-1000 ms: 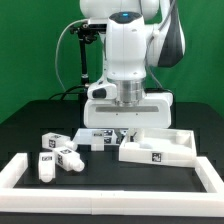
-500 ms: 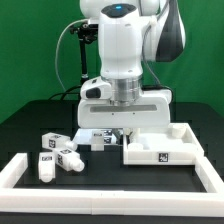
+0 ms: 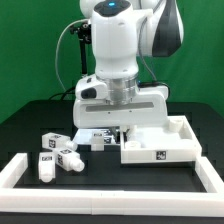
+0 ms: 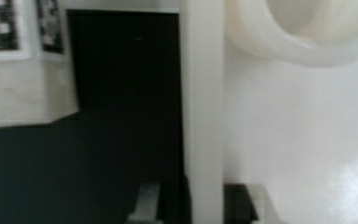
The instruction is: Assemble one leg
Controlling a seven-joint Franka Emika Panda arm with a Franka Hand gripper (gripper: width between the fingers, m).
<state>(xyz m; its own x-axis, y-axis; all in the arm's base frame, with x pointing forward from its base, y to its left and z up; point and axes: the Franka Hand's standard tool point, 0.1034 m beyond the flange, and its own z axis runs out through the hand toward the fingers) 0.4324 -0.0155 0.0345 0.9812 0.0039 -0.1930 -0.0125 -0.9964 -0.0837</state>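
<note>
From here I see a wide white panel (image 3: 175, 150) with raised corners held by the gripper just above the black surface (image 3: 100, 164). A white border rail (image 3: 120, 182) runs in front and a green backdrop (image 3: 30, 50) hangs behind.

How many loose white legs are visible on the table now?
4: three legs at the exterior view's left, a fourth beside the panel; others may be hidden behind the arm.

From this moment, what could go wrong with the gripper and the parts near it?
1. The gripper straddles a wall of the white panel, not a leg. It clamps the wall, but the panel might slip or tilt if moved.
2. The nearest leg lies loose beside the panel, on the exterior view's left; a shifting panel could knock it.
</note>
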